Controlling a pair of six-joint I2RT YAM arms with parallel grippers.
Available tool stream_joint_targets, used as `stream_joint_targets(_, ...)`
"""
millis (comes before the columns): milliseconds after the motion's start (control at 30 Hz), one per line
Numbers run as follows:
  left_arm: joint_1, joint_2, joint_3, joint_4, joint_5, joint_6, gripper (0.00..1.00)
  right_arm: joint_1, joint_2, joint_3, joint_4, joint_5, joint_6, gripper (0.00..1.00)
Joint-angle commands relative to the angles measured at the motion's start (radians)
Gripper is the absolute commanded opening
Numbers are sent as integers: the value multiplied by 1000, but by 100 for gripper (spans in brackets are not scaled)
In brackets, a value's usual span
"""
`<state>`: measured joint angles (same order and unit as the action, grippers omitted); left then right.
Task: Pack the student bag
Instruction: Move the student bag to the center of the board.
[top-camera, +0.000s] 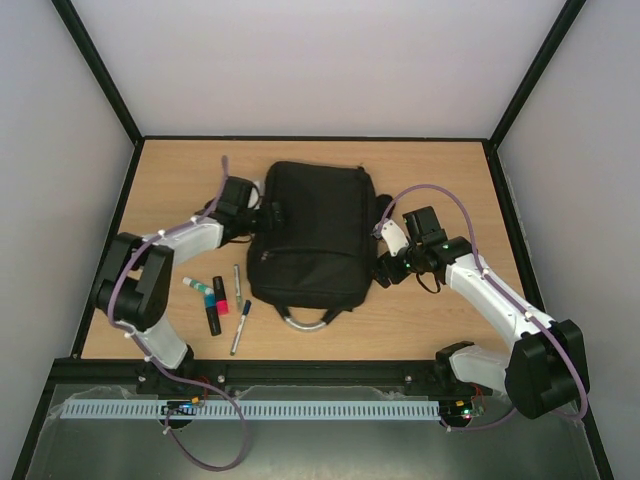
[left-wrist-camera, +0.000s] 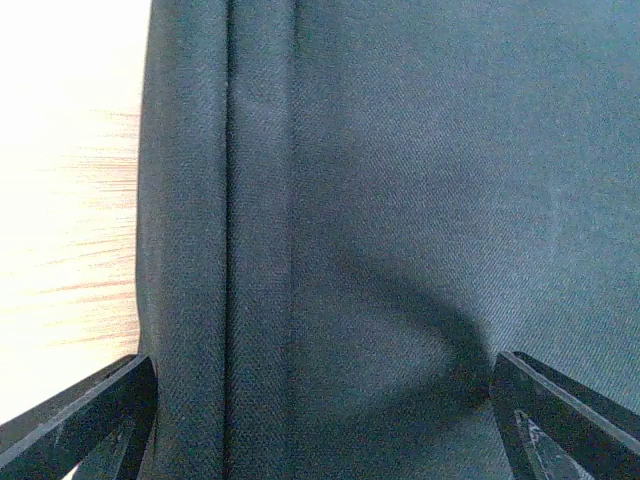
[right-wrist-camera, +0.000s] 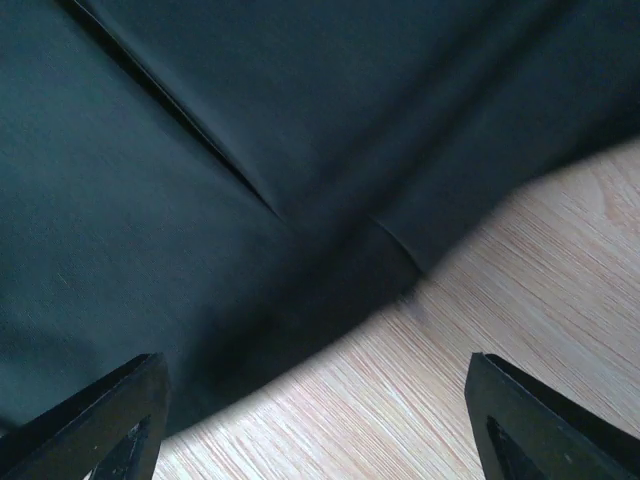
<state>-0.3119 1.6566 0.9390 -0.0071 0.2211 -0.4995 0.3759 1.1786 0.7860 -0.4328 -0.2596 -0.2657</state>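
Squarely central, the black backpack (top-camera: 310, 235) lies flanked by the left gripper (left-wrist-camera: 322, 365) and right gripper (right-wrist-camera: 315, 362), both spread wide and empty; a pinch of loose fabric alone could drag it onto the near-left markers (top-camera: 212, 298).

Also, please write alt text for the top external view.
A large black soft fabric backpack lies on a wooden table, with the left gripper and right gripper at its sides. Several pens and markers lie to its left.
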Motion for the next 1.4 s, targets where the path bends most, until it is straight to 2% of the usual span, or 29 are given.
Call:
stream_joint_targets(0, -111, 101, 101, 5, 56, 38, 93, -3, -7, -15, -6, 3, -9, 81)
stream_joint_targets(367, -276, 307, 309, 12, 74, 32, 90, -3, -21, -18, -14, -32, -26, 80)
stream_joint_targets(567, -299, 323, 385, -44, 24, 52, 88, -2, -25, -19, -11, -17, -26, 79)
stream_joint_targets(733, -292, 214, 404, -199, -169, 61, 88, -5, -49, -22, -9, -9, -29, 79)
stream_joint_targets(900, -329, 44, 388, -367, -360, -13, 88, -5, -67, -22, -4, -17, -32, 79)
stream_joint_targets(1000, -380, -62, 321, -421, -422, -26, 87, -5, -76, -23, -3, -19, -36, 79)
stream_joint_targets(1200, -507, -242, 138, -533, -501, -58, 77, -5, -119, -32, 5, -20, -45, 78)
stream_joint_targets(1367, -648, -377, -26, -633, -542, -197, 73, -4, -132, -34, 2, -39, -52, 78)
